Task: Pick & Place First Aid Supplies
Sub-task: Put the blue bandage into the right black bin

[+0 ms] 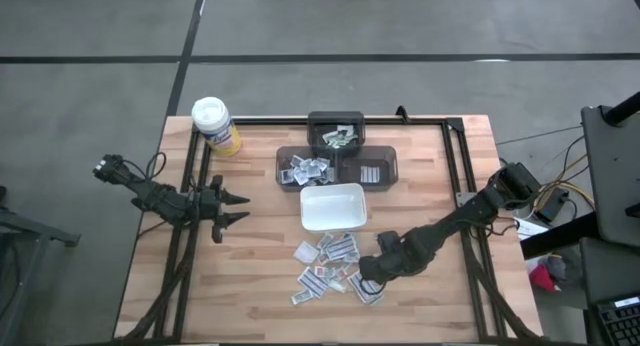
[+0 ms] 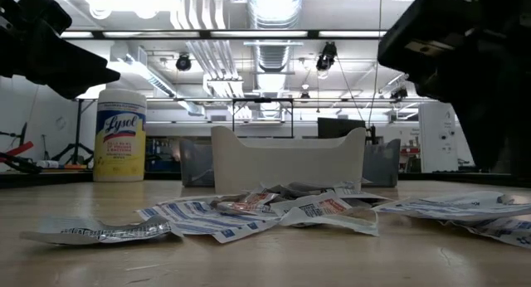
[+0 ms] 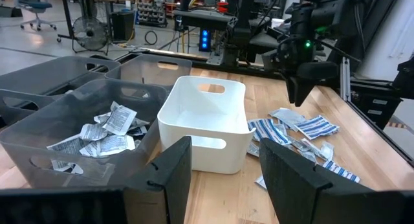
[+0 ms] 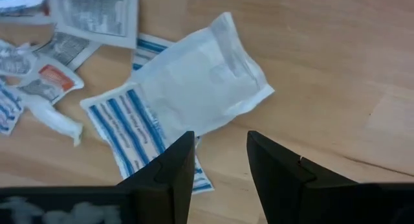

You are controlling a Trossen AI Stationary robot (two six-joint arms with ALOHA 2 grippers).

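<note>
The first aid supplies (image 1: 328, 264) lie scattered flat on the wooden table, just near of the white dish (image 1: 333, 207); the low view shows the same pile (image 2: 265, 212). My right gripper (image 1: 367, 276) hangs open over the pile's right end, pointing steeply down. In its wrist view the gripper (image 4: 220, 146) stands above a plain white packet (image 4: 200, 81), which overlaps a blue-striped packet (image 4: 136, 130); I see no touch. My left gripper (image 1: 242, 208) waits open at the table's left, aimed at the dish (image 3: 204, 123).
Dark grey bins (image 1: 337, 158) stand behind the dish; one holds several packets (image 3: 97, 136). A yellow canister with a white lid (image 1: 215, 126) stands at the far left. Black rails (image 1: 465, 176) run along the table's sides. Bare wood lies near of the pile.
</note>
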